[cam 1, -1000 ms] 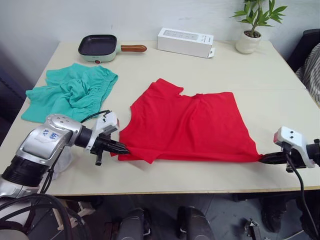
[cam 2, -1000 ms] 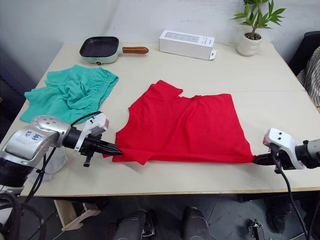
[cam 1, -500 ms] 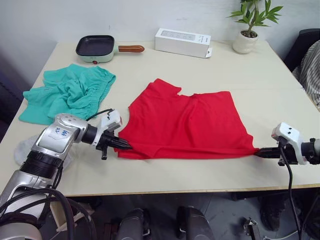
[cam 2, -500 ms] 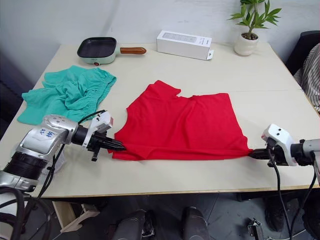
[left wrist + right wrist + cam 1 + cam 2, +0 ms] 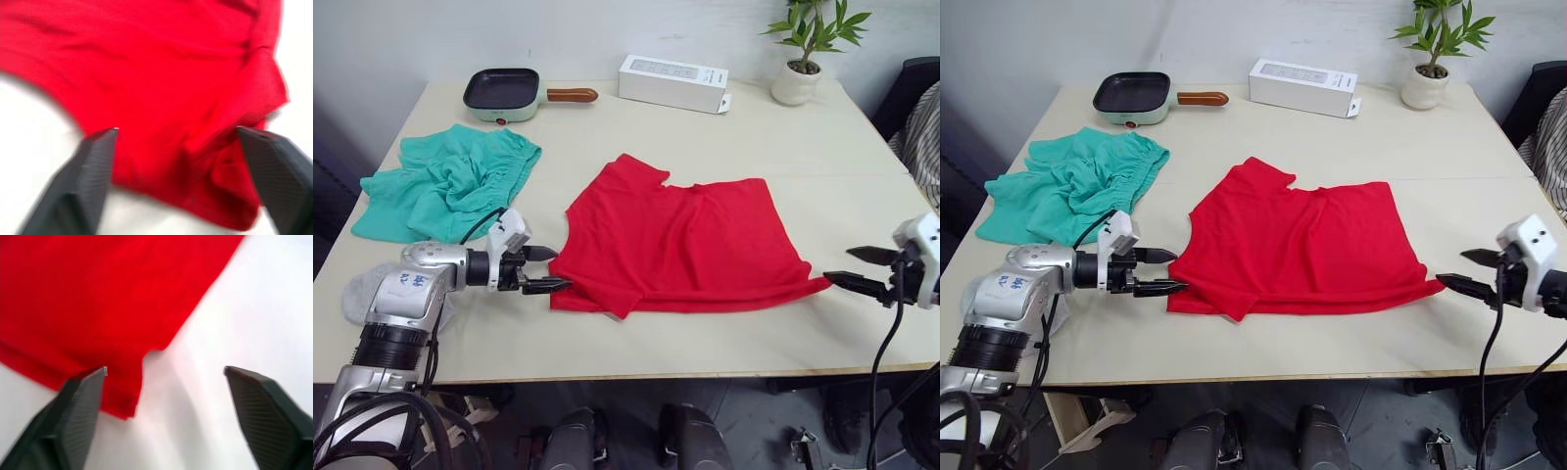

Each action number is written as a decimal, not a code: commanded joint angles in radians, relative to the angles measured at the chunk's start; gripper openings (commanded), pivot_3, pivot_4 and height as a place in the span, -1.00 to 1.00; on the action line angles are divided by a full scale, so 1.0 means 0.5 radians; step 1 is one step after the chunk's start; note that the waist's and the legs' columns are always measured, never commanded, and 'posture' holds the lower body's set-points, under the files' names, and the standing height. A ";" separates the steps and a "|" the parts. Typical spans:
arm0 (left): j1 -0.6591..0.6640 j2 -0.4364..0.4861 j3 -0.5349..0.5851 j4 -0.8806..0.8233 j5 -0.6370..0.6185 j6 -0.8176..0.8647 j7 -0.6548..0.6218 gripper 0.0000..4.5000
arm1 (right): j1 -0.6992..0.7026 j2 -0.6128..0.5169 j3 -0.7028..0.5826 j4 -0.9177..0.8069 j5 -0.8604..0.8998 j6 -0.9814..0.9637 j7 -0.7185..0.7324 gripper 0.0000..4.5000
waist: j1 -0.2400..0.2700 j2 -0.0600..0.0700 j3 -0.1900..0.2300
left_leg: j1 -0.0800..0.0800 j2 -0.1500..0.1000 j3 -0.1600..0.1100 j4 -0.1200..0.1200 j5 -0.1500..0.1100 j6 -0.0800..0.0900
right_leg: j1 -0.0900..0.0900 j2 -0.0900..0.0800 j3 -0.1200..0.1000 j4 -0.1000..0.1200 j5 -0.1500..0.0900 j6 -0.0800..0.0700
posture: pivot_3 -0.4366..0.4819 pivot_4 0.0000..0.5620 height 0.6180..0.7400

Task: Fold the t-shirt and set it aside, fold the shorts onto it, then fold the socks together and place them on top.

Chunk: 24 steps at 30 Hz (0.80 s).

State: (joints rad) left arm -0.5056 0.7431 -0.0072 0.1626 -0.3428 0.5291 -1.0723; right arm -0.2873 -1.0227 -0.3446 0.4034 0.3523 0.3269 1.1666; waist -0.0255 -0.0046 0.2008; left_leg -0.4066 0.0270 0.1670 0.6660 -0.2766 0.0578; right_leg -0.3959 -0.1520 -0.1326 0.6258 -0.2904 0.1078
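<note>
The red t-shirt [image 5: 680, 245] lies doubled over in the middle of the table, one sleeve pointing to the back left. My left gripper [image 5: 558, 269] stands open at its front left corner, a finger on either side of the rumpled edge [image 5: 220, 161]. My right gripper [image 5: 837, 262] is open at the shirt's front right corner [image 5: 124, 396], one finger still at the cloth. The teal-green shorts [image 5: 445, 181] lie crumpled at the left of the table. A light grey sock [image 5: 357, 292] shows at the table's left edge, partly under my left arm.
At the back of the table [image 5: 724, 147] stand a small frying pan [image 5: 504, 90], a long white box [image 5: 673, 81] and a potted plant [image 5: 800, 69]. A chair with striped cloth [image 5: 925, 127] is beyond the right edge.
Both grippers have opened and let go of the shirt's front corners. The right one has drawn back to the right, and the front hem has slumped onto the table.
</note>
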 commanded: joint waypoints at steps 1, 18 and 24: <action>0.061 -0.001 0.178 -0.054 -0.024 -0.202 0.064 1.00 | 0.076 -0.044 -0.186 -0.105 0.059 -0.051 -0.043 0.99 | 0.000 0.000 0.000 | 0.000 0.000 0.000 0.000 0.000 0.000 | 0.000 0.000 0.000 0.000 0.000 0.000 | -0.05 -0.47 1.00; 0.609 -0.011 -0.070 -0.684 0.018 -0.718 -0.273 -0.84 | 0.751 0.513 0.195 -1.420 0.215 -0.117 -0.123 -0.83 | 0.024 0.001 -0.001 | 0.002 0.004 0.004 -0.004 -0.015 -0.014 | 0.000 0.002 0.003 -0.006 0.000 -0.003 | -0.05 -0.47 1.00; 0.427 -0.215 -0.298 -0.424 0.272 -0.961 -0.150 -0.99 | 0.681 0.585 0.374 -1.195 -0.012 -0.323 -0.218 -1.00 | 0.052 0.001 -0.001 | 0.002 0.006 0.006 -0.004 -0.015 -0.013 | -0.002 0.003 0.003 -0.010 0.004 -0.006 | -0.05 -0.47 1.00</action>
State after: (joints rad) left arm -0.2703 0.6494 -0.1448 -0.0661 -0.2327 0.0833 -1.1729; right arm 0.0596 -0.7340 -0.1520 -0.2111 0.3624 0.2009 1.0766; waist 0.0007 -0.0043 0.2003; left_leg -0.4063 0.0297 0.1701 0.6640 -0.2845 0.0516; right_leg -0.3974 -0.1507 -0.1314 0.6211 -0.2886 0.1049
